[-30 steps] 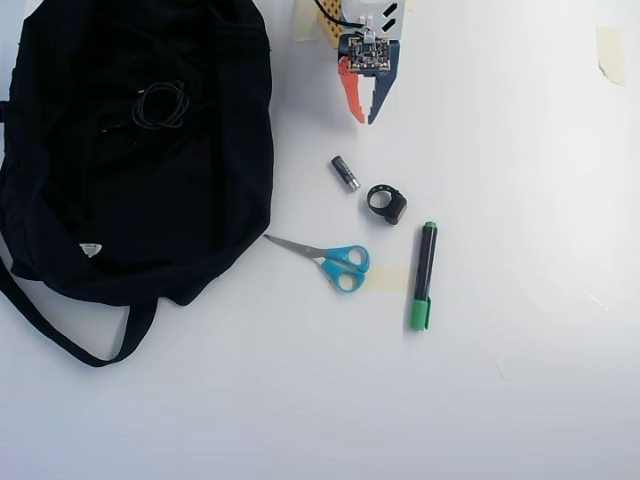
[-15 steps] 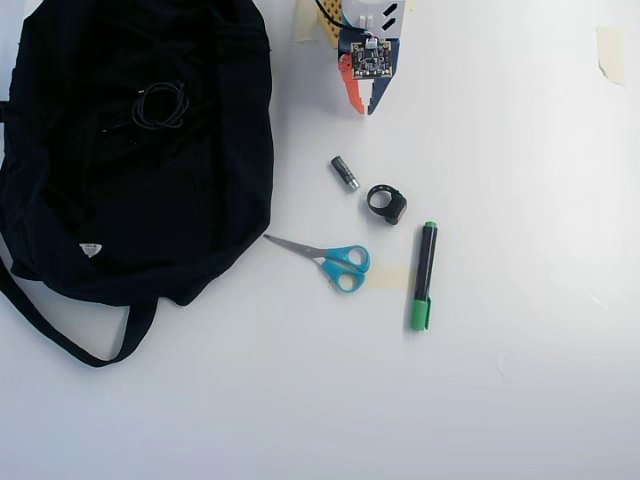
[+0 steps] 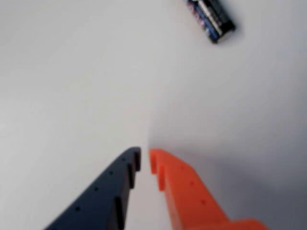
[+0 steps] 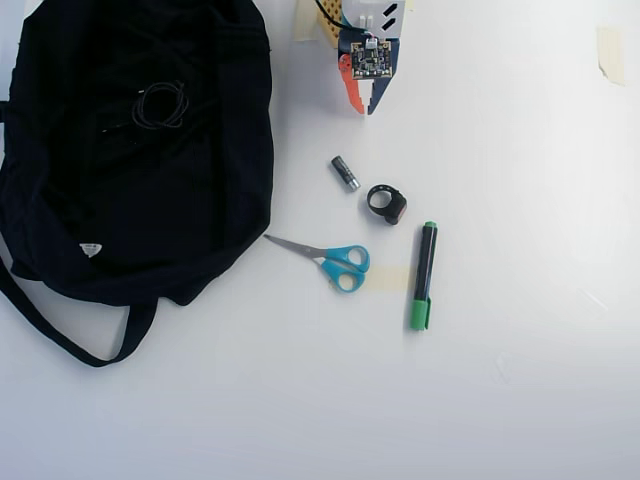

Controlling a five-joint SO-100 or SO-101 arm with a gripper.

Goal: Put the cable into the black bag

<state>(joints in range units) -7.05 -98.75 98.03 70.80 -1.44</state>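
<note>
The two-finger claw [image 4: 366, 109], one finger orange and the other dark blue, sits at the top of the overhead view, its tips pointing down toward the white table [image 4: 520, 200]. In the wrist view the claw [image 3: 144, 159] shows its two tips drawn nearly together, with only a thin slit of white table between them. Nothing is between the fingers, and they hold nothing.

The thin black cable [image 4: 158, 105], wound in a small round coil with a short tail running off to the left, lies on the large soft black fabric bag [image 4: 120, 210] in its upper middle part. The bag fills the left side of the overhead view, its long thin strap looping below it.

Just below the claw in the overhead view lies a small dark cylindrical battery [image 4: 345, 172], apart from the fingertips; the wrist view shows it [image 3: 211, 20] at the top edge. Beside it are a small black ring with a red spot [image 4: 386, 203], blue-handled scissors [image 4: 335, 262] and a black marker with a green cap [image 4: 424, 275].
</note>
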